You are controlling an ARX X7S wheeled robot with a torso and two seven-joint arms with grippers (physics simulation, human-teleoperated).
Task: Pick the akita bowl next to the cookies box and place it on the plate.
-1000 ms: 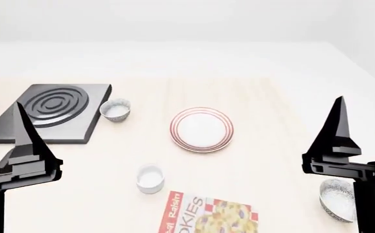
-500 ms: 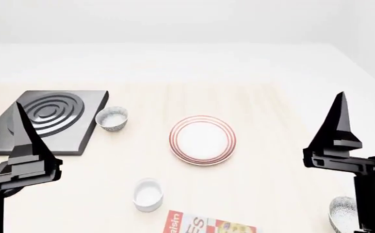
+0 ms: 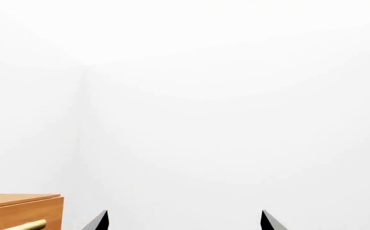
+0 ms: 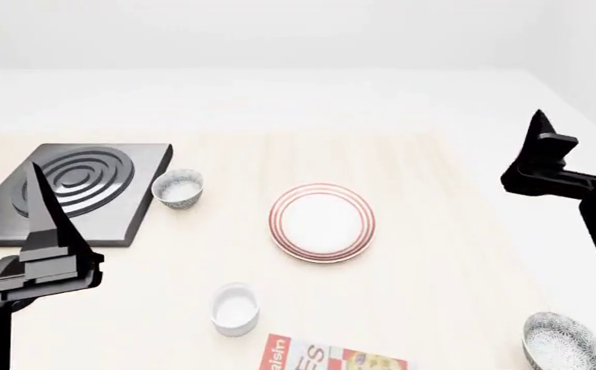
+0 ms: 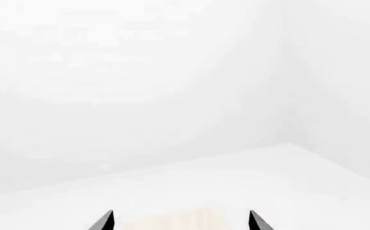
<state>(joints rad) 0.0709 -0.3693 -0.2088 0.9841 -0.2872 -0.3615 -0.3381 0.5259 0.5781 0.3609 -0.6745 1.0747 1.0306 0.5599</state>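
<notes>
Nearest, at the head view's lower edge: the cookies box (image 4: 331,361), only its red-and-white top strip showing, lying flat on the table (image 4: 452,231). To its right, well apart and close to the table's right edge, the akita bowl (image 4: 565,342), speckled inside, upright, partly cut off by the frame. Just left of and beyond the box, near but not touching: a plain white cup (image 4: 235,308), upright. Left gripper (image 4: 42,223): dark, pointed, raised over the table's left side in the head view; in the left wrist view its two fingertips (image 3: 100,221) stand apart with nothing between them, facing a white wall and the corner of a wooden cabinet (image 3: 20,212) with a brass handle. Mid-table: the plate (image 4: 321,222), white with red rings, bare, well apart from both bowls. Left of the plate: a second patterned bowl (image 4: 177,188), upright, just beside the right edge of a black burner slab (image 4: 72,193) with concentric rings. Right gripper (image 4: 575,150): lifted high at the head view's right edge, above the table's right side and well clear of the akita bowl; the right wrist view shows its fingertips (image 5: 255,221) spread, empty, aimed at white walls.
</notes>
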